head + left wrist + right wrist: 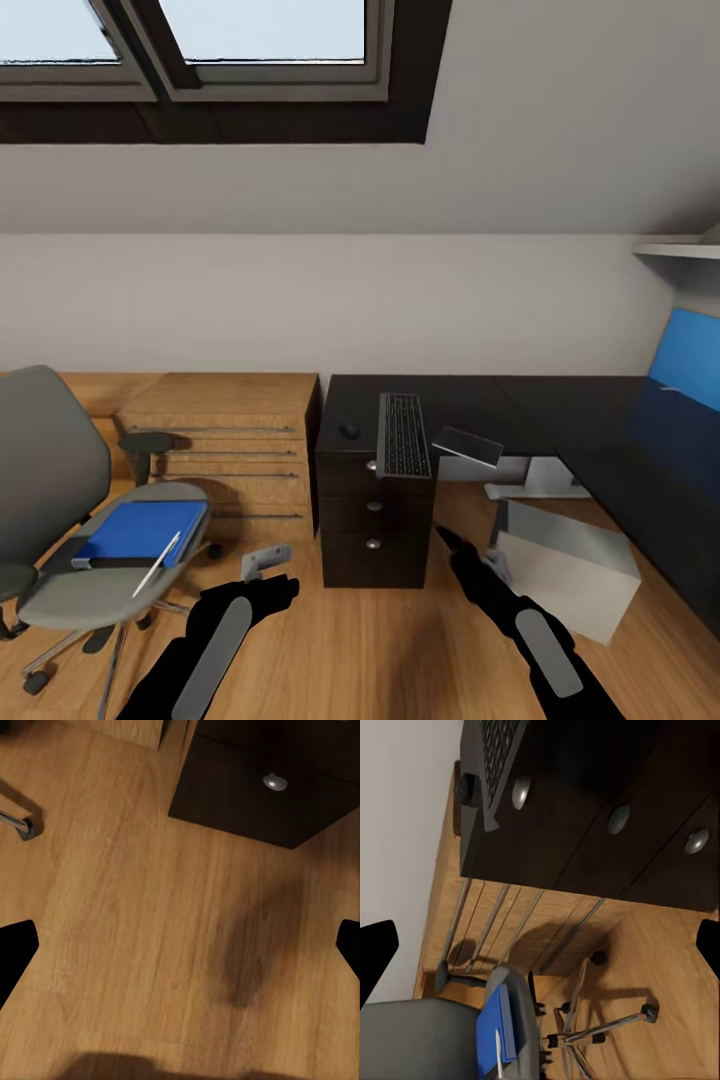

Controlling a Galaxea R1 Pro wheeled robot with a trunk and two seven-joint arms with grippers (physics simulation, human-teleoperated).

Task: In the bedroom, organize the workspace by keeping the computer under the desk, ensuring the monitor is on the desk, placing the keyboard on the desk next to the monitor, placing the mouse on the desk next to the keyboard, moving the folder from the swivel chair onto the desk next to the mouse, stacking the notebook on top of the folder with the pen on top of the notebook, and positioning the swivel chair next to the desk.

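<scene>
The swivel chair (60, 520) stands on the floor at the left. A blue folder (140, 530) lies on its seat with a thin white pen (158, 563) across the folder's edge. On the desk (560, 410), the keyboard (403, 435) overhangs the front edge above the drawers, and the mouse (349, 431) sits to its left. The silver-grey computer (565, 565) is on the floor beside the drawers. My left gripper (265, 562) hangs open above bare floor. Near the drawers, my right gripper (450, 540) is open too. The right wrist view shows the keyboard (499, 750), folder (499, 1027) and pen (497, 1050). The monitor is out of view.
A flat dark slab (467, 446) tilts over the desk's front edge; I cannot tell whether it is the notebook. A black drawer unit (375, 520) stands under the desk's left end. Light wooden low shelving (225, 440) runs behind the chair. A blue back panel (690, 360) rises at the far right.
</scene>
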